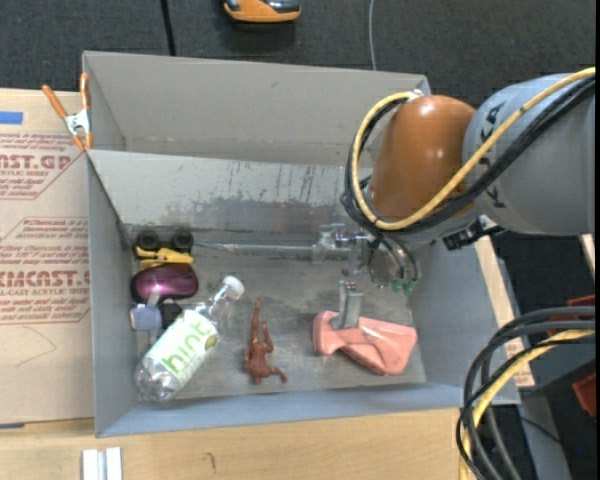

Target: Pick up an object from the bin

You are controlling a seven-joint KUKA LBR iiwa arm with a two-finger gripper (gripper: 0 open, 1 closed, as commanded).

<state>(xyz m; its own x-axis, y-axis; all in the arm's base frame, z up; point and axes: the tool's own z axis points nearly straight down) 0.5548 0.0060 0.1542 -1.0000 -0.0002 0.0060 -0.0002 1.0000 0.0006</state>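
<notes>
My gripper (350, 313) hangs below the orange wrist cover at the bin's right side. One grey finger shows, its tip at the upper left edge of a pink soft crumpled thing (368, 341) on the bin floor near the front right. The finger stands just in front of the gripper body, and the jaws look open; the other finger is hidden under the wrist. Nothing is seen between the fingers. A small brown toy animal (260, 350) lies to the left of the pink thing, apart from the gripper.
A clear plastic bottle with a green label (185, 353) lies slanted at the front left. Behind it, along the left wall, lie a purple rounded thing (163, 283) and a yellow and black toy (163, 248). The arm covers the bin's right rim.
</notes>
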